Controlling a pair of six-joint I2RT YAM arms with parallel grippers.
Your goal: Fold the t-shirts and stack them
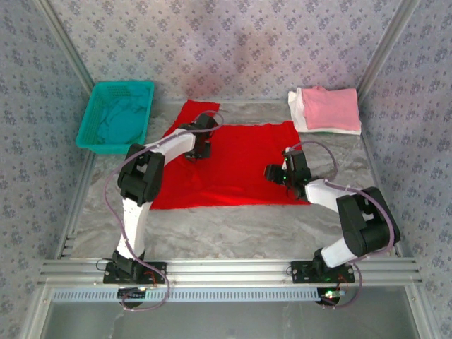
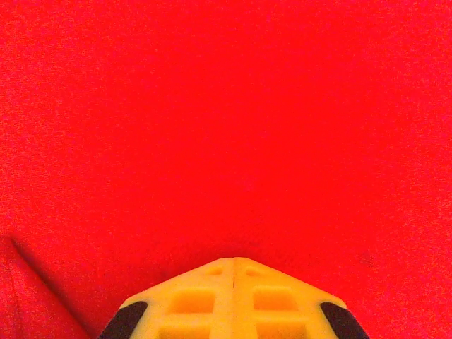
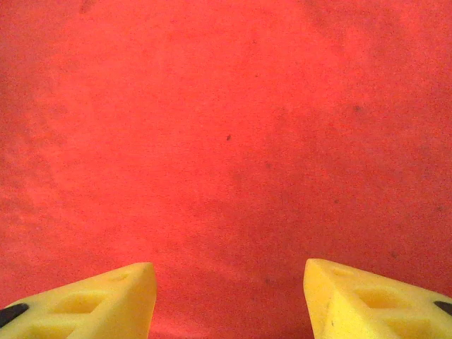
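Note:
The red t-shirt (image 1: 233,166) lies spread flat on the table's middle. My left gripper (image 1: 200,152) hovers over its upper left part; the yellow fingers (image 2: 212,300) are pressed together, shut with nothing between them, above red cloth (image 2: 226,127). Over the shirt's right edge sits my right gripper (image 1: 274,173), open, its two yellow fingers (image 3: 106,300) wide apart above bare red cloth (image 3: 226,141). A folded pink t-shirt (image 1: 328,107) rests on a folded white t-shirt (image 1: 300,116) at the back right. The teal t-shirt (image 1: 121,121) lies crumpled in the basket.
The teal plastic mesh basket (image 1: 90,116) stands at the back left. Patterned walls enclose the grey table (image 1: 233,233) on three sides, with a metal rail along the near edge. Bare table shows in front of the red shirt.

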